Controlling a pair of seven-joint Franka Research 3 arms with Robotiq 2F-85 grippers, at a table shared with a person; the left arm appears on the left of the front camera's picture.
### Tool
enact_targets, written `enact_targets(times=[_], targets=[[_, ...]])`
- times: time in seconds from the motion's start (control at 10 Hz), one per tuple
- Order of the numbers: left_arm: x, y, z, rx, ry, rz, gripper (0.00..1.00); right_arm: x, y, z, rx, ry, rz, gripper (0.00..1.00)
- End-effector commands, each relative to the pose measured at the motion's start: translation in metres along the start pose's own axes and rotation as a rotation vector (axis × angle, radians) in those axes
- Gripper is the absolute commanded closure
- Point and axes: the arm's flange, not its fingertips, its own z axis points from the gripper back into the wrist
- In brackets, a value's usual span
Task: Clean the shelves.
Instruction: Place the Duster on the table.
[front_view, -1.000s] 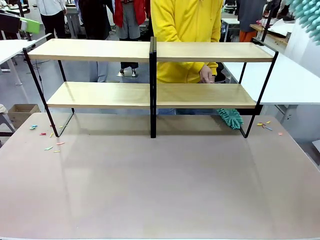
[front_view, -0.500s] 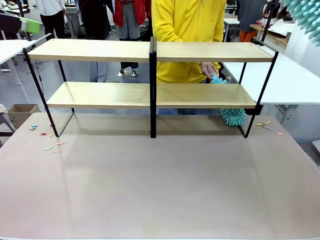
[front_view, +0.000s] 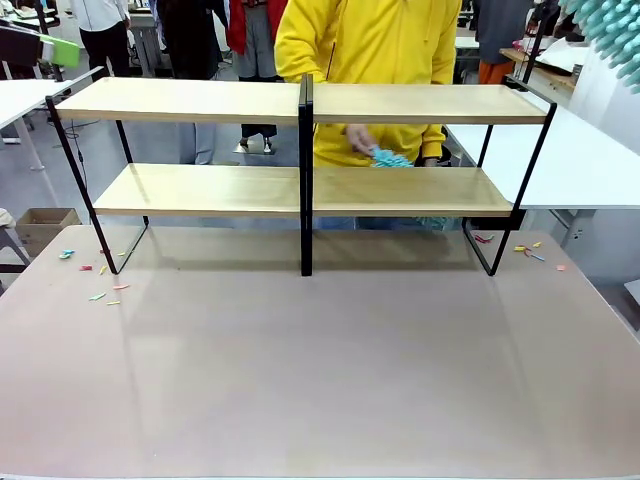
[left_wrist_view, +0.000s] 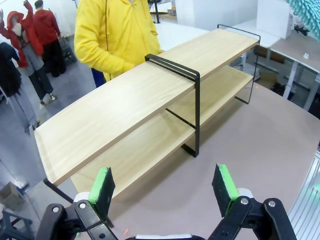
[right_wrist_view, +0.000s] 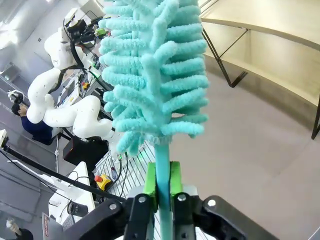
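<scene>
The shelves (front_view: 300, 190) stand across the far half of the brown table: two light-wood boards in a black frame. A person in a yellow top (front_view: 370, 40) stands behind them, one hand holding a small teal duster (front_view: 388, 158) behind the lower board, right of the central upright. My right gripper (right_wrist_view: 162, 187) is shut on the handle of a fluffy teal duster (right_wrist_view: 155, 70), held high at the right (front_view: 612, 25), clear of the shelves. My left gripper (left_wrist_view: 163, 187) is open with nothing in it, hovering off the left end of the shelves (left_wrist_view: 150, 95).
Small coloured scraps lie on the table by the left foot of the shelves (front_view: 100, 280) and by the right foot (front_view: 528, 250). White tables flank the scene at the right (front_view: 590, 160) and left (front_view: 20, 95). A cardboard box (front_view: 40, 225) sits on the floor.
The person's hand moved the small teal duster leftward behind the lower board. My arms have not moved.
</scene>
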Motion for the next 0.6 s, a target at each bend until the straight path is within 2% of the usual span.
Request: enact_targets(times=[0.0, 0.1, 0.2, 0.3, 0.4, 0.5], targets=[[0.0, 0.0, 0.0, 0.0, 0.0, 0.0, 0.0, 0.021, 0.012, -0.009, 0.023, 0.191, 0.026, 0.88], [-0.005, -0.012, -0.017, -0.162, 0.137, 0.031, 0.0, 0.027, -0.001, -0.038, 0.079, 0.316, 0.013, 0.88], [-0.04, -0.016, -0.036, -0.231, 0.232, 0.106, 0.0, 0.015, -0.024, -0.069, 0.139, 0.389, -0.026, 0.88], [-0.093, -0.018, -0.048, -0.31, 0.35, 0.229, 0.0, -0.001, -0.044, -0.098, 0.173, 0.436, -0.055, 0.88], [-0.135, -0.028, -0.055, -0.385, 0.427, 0.308, 0.0, -0.015, -0.054, -0.129, 0.161, 0.506, -0.069, 0.88], [-0.175, -0.044, -0.068, -0.502, 0.407, 0.379, 0.0, -0.029, -0.061, -0.168, 0.138, 0.58, -0.068, 0.88]])
